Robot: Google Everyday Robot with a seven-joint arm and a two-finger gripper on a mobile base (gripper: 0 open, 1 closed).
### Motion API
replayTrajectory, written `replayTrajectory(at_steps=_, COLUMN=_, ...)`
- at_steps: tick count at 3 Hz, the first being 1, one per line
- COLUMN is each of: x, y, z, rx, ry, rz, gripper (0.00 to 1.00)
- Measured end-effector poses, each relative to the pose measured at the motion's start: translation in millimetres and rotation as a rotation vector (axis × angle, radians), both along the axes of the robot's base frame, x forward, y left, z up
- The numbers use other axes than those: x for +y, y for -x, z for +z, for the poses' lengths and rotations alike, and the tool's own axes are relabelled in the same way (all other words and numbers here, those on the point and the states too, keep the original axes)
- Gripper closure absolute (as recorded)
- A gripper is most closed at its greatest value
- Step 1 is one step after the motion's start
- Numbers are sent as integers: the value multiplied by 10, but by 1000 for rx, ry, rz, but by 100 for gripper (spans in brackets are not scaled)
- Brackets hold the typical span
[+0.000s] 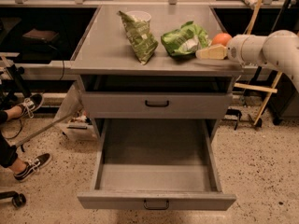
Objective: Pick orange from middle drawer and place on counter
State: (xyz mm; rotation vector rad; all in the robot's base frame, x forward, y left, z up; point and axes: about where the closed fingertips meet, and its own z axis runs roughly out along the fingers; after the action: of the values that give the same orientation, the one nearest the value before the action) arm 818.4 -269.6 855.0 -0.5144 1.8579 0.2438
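Orange [222, 38] sits tight against gripper [209, 51] far side, at counter [107, 50] right edge (can't tell whether gripped or released).

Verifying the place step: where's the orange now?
In the camera view, the orange is at the counter's right edge, just right of the green bag, close behind the gripper reaching in from the right.

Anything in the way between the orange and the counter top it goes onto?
Nothing visible does. The small round orange fruit is at the right side of the flat grey counter, just behind the tool. The crumpled green snack bag lies beside it, not beneath.
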Motion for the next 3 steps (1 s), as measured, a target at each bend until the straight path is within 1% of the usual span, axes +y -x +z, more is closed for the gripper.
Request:
replayTrajectory(at_steps=1, x=-157, y=164, z=155, rx=-21, ry=21, rz=-42, gripper=0)
replayTrajectory(at_steps=2, x=-785, y=562, z=526, rx=-70, ry=108, rz=-189, gripper=0)
replayTrajectory(at_steps=3, x=-1446, y=1585, z=1153, rx=-78, ry=269, rz=-391, gripper=0)
